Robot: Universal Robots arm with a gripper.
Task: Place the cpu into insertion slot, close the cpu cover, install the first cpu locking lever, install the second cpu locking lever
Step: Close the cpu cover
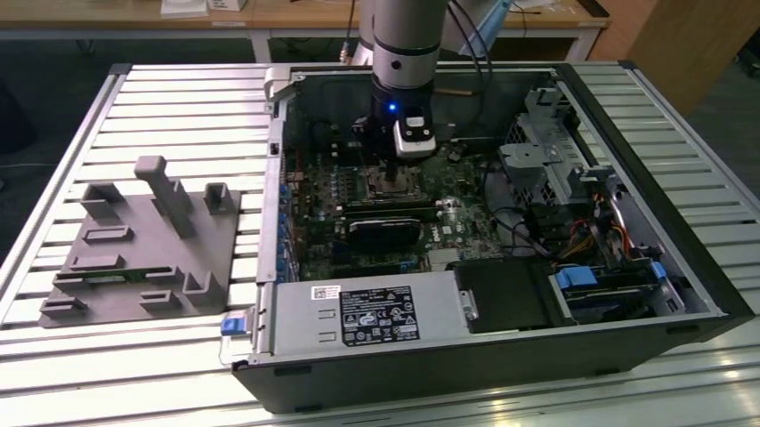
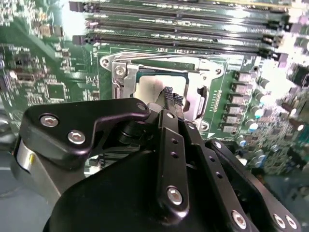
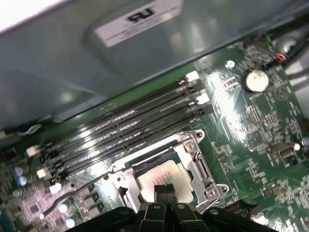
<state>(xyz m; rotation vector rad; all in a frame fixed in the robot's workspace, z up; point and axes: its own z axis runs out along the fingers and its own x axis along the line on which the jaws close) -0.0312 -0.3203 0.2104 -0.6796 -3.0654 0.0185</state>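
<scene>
Gripper (image 3: 164,189) fingers are pressed together, empty, at upper centre of the exterior view. Just under their tips lies the cpu (image 3: 166,175), framed by the flat cpu cover (image 3: 195,147).

Exterior view sits high and off the arm, tilted steeply down on the open computer case (image 1: 665,294) lying on the slatted table (image 1: 178,98). It's far enough back to catch the whole case and the arm (image 1: 404,36) dropping in. The second wrist view is tucked right behind the gripper (image 2: 173,98), very near the green board (image 2: 43,72), peering along the fingers. The first wrist view is also close, gripper (image 3: 164,189) at its edge, and faces the case wall (image 3: 96,63) beyond. Both wrist views share the socket (image 2: 159,72) (image 3: 152,162), the chip (image 2: 147,89) (image 3: 164,174) and the memory slots (image 2: 178,34) (image 3: 130,121).
</scene>
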